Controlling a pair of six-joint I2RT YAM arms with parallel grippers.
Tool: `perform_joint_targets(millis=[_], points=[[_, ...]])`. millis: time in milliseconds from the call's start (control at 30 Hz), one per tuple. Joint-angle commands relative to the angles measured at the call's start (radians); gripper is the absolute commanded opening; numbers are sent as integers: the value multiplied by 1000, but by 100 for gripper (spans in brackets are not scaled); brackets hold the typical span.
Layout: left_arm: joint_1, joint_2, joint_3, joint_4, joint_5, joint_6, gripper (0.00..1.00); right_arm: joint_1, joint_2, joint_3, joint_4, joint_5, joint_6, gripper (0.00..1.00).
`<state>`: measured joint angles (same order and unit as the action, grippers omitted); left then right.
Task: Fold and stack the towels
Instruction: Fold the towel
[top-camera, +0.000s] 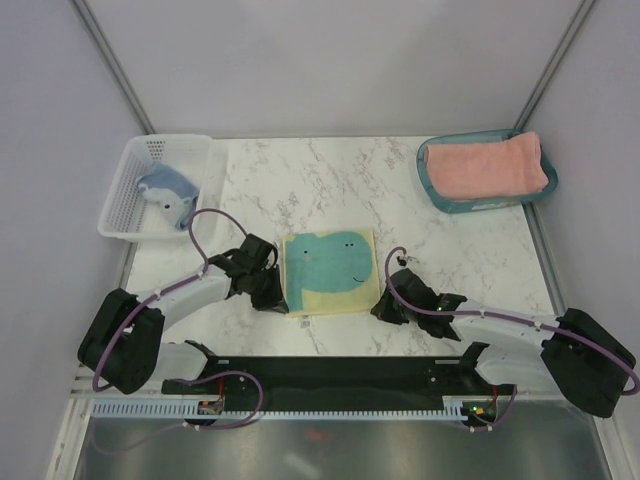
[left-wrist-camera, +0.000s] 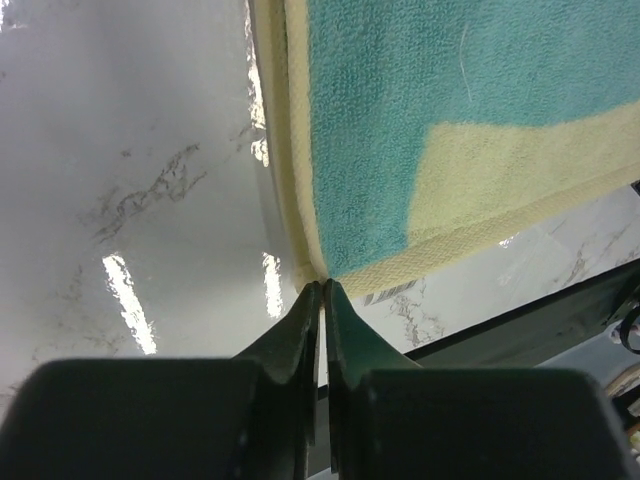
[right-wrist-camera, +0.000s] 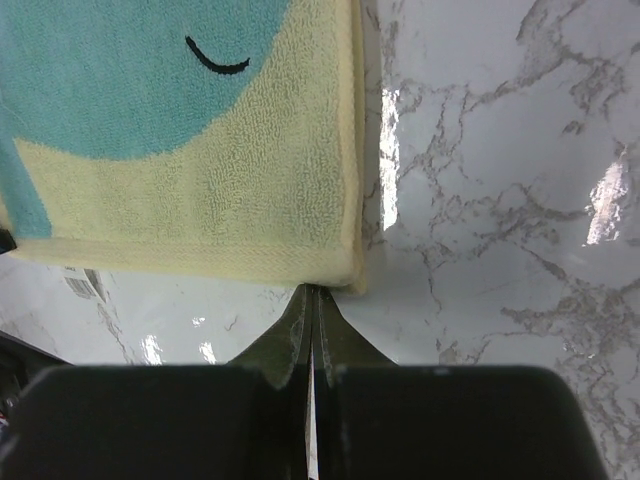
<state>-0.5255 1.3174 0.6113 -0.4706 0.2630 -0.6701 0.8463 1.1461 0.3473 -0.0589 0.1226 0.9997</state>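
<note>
One white marble table (top-camera: 300, 180) carries everything, with the two black-and-white arms reaching in low from the near edge, the left arm (top-camera: 180, 293) and the right arm (top-camera: 500, 325) angled towards each other. At the far right corner a teal tray (top-camera: 470, 206) holds the salmon-pink towel (top-camera: 487, 165), folded into a thick block. At the far left a white mesh basket (top-camera: 125, 205) stands. Between the arms, near the front, the pale-yellow towel (top-camera: 330, 272) lies flat and square, its teal face patch up. The small grey-blue towel (top-camera: 168, 192) sits crumpled inside the basket.

The left gripper (left-wrist-camera: 322, 290) has its tips right at the yellow towel's near left corner. Only a thin slit shows between the fingers, and I cannot tell whether they pinch the cloth. The right gripper (right-wrist-camera: 312, 295) is pressed together, its tips just at the towel's near right corner, with nothing visibly between them.
</note>
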Motion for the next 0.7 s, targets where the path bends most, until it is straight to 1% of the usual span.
perform_joint_targets(millis=[0, 67, 267, 500, 667], points=[[-5, -1, 31, -19, 7, 17, 6, 7, -17, -14, -55, 45, 5, 0], [-5, -4, 25, -19, 7, 17, 2, 8, -20, -16, -56, 48, 7, 0], [-5, -27, -4, -19, -1, 15, 2, 8, -25, -18, -65, 57, 13, 0], [-10, -72, 11, -69, -77, -5, 2, 10, -32, -16, -88, 77, 17, 0], [-33, -52, 5, -77, -88, -19, 2, 8, -22, -14, -88, 81, 19, 0]])
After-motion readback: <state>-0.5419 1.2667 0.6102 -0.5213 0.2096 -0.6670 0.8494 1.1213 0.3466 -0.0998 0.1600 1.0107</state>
